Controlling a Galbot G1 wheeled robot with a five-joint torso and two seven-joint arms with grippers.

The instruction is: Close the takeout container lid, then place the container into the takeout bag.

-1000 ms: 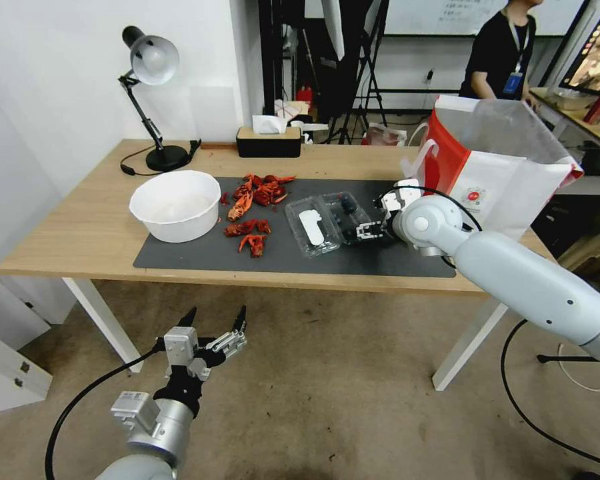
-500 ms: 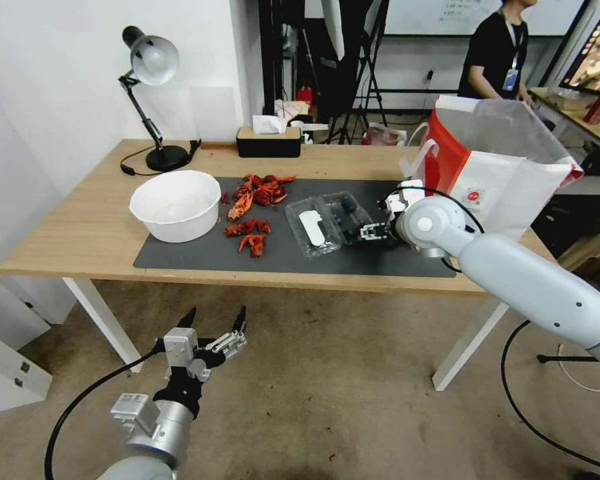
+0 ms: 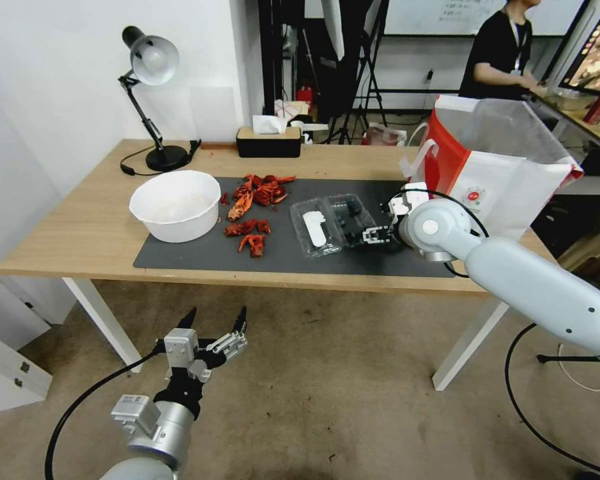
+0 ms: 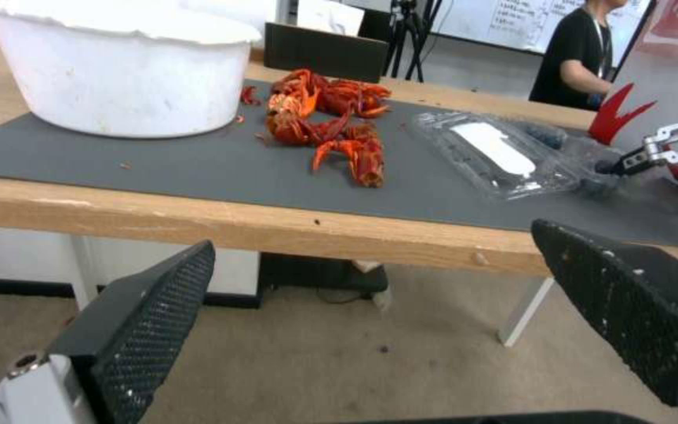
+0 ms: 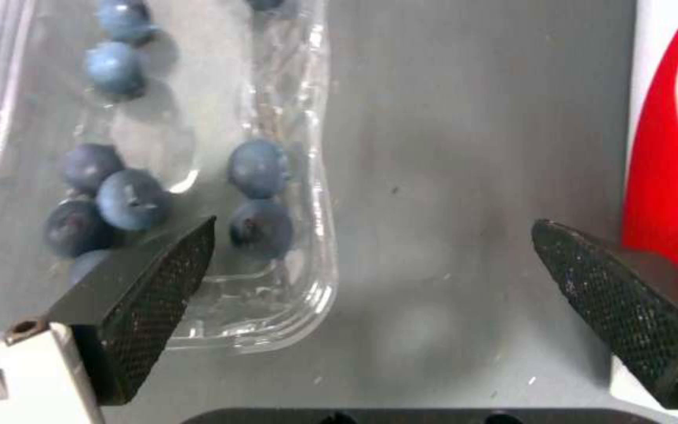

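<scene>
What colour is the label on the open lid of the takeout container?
White. The label on the lid shows best in the head view.

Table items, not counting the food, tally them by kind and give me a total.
Lamp: 1
Bowl: 1
Tissue box: 1
Mat: 1
Container, open: 1
Bag: 1
Total: 6

Pale grey rounded arms trail black cables; each silver-wristed gripper (image 3: pixel 210 320) bears black cross-hatched fingers (image 5: pixel 159 277).
</scene>
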